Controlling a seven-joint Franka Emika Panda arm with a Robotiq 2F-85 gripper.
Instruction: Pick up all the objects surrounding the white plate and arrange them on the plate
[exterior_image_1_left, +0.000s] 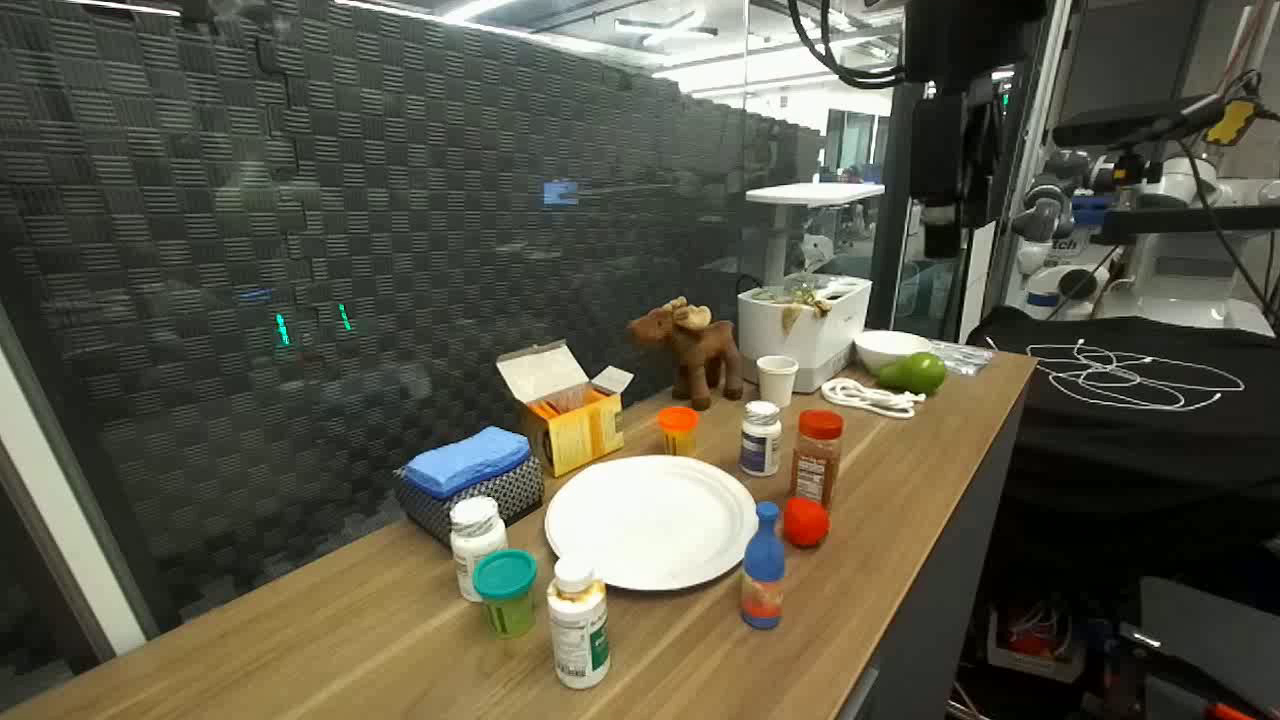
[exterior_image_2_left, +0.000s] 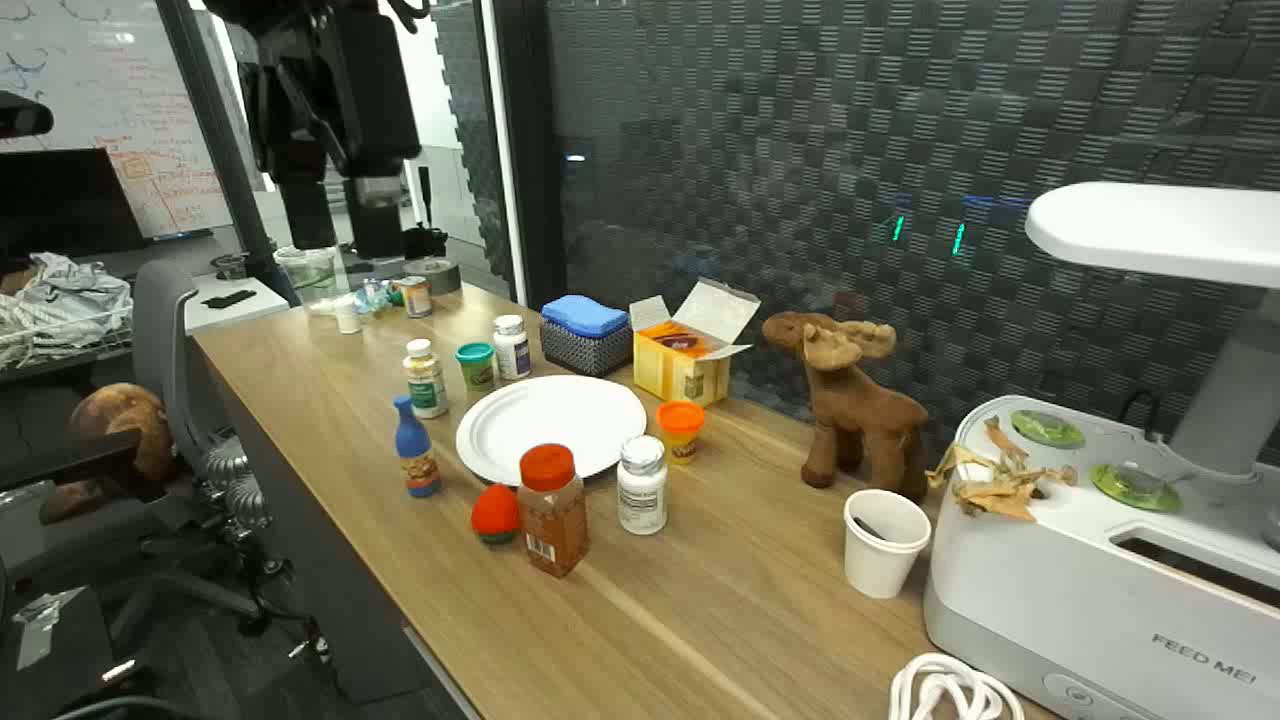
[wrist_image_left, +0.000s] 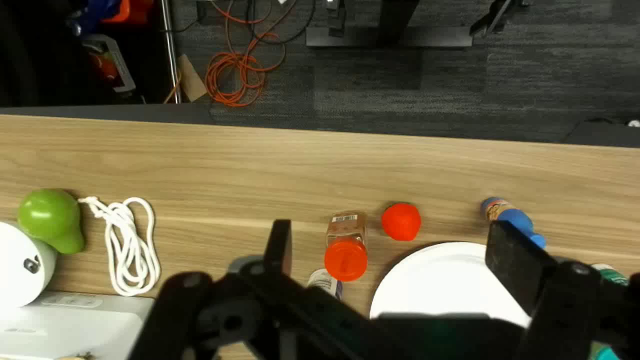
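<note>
The white plate (exterior_image_1_left: 650, 525) lies on the wooden counter with a bare surface. Around it stand an orange-capped jar (exterior_image_1_left: 678, 430), a blue-labelled white bottle (exterior_image_1_left: 760, 440), a red-capped spice jar (exterior_image_1_left: 817, 462), a small red round object (exterior_image_1_left: 806, 523), a blue bottle (exterior_image_1_left: 763, 572), a green-labelled white bottle (exterior_image_1_left: 579, 630), a teal-lidded green jar (exterior_image_1_left: 507, 598) and another white bottle (exterior_image_1_left: 477, 550). My gripper (exterior_image_2_left: 344, 222) is open, empty and well above the counter. In the wrist view its fingers (wrist_image_left: 390, 247) spread wide over the spice jar, red object and plate; its body hides other bottles.
A blue-topped box (exterior_image_1_left: 470, 467) and an open yellow carton (exterior_image_1_left: 583, 430) stand beside the plate near the wall. A toy moose (exterior_image_2_left: 855, 405), paper cup (exterior_image_2_left: 885, 545), white planter (exterior_image_2_left: 1090, 580), white cable (wrist_image_left: 129, 245), green pear (wrist_image_left: 50, 217) and white bowl (exterior_image_1_left: 890, 348) stand further along.
</note>
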